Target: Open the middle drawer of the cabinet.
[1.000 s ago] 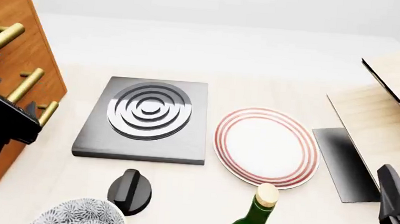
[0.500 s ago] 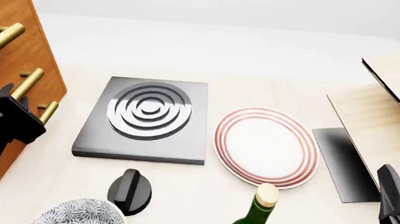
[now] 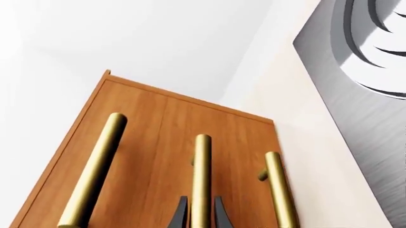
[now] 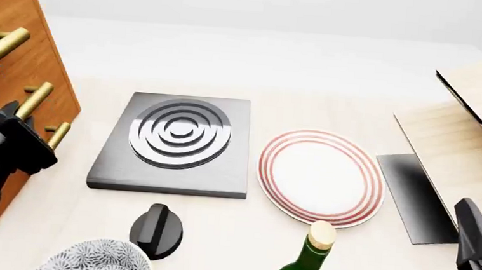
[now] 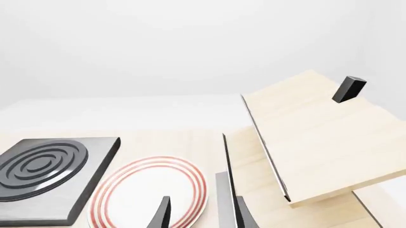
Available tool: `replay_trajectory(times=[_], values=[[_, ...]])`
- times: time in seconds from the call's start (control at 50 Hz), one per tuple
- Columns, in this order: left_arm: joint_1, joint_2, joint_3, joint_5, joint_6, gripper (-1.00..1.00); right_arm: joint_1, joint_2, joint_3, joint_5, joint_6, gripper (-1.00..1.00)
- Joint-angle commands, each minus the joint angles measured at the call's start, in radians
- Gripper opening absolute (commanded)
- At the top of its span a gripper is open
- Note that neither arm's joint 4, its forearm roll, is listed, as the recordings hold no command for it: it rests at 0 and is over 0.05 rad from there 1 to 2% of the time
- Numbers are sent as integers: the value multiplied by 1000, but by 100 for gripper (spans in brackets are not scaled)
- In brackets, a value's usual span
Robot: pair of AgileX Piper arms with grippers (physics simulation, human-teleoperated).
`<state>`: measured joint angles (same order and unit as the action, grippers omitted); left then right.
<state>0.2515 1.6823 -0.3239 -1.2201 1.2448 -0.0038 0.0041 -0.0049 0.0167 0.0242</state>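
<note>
The orange-brown cabinet (image 4: 27, 37) stands at the table's left edge, with three brass bar handles on its front. The middle drawer (image 3: 178, 142) looks flush with the other two fronts. Its handle (image 4: 33, 100) lies between the fingers of my left gripper (image 4: 6, 113). In the left wrist view both dark fingertips (image 3: 180, 213) press close against that handle (image 3: 201, 171), so my left gripper (image 3: 201, 213) is shut on it. My right gripper (image 4: 471, 218) hangs at the front right, far from the cabinet. Its fingers stand apart in the right wrist view (image 5: 203, 213) with nothing between them.
A black hob plate (image 4: 177, 140) lies just right of the cabinet, then a red-ringed plate (image 4: 321, 177). Near the front edge are a black knob (image 4: 156, 230), a patterned bowl (image 4: 96, 262) and a green bottle (image 4: 304, 267). Pale boards (image 4: 471, 125) and a dark sheet (image 4: 415, 195) fill the right.
My left gripper rose from below the middle handle up onto it, and its fingers now flank the bar. The right arm has not moved.
</note>
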Motion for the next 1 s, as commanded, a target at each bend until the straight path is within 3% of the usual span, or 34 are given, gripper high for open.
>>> replay_trajectory(times=[0.02, 0.44, 1.0], values=[[-57, 39, -28, 0, 22, -100, 0, 5, 1, -8, -3, 100], [-159, 86, -86, 0, 74, -100, 0, 7, 1, -9, -4, 100], [-277, -65, 59, 0, 68, -100, 1, 3, 1, -5, -3, 100]])
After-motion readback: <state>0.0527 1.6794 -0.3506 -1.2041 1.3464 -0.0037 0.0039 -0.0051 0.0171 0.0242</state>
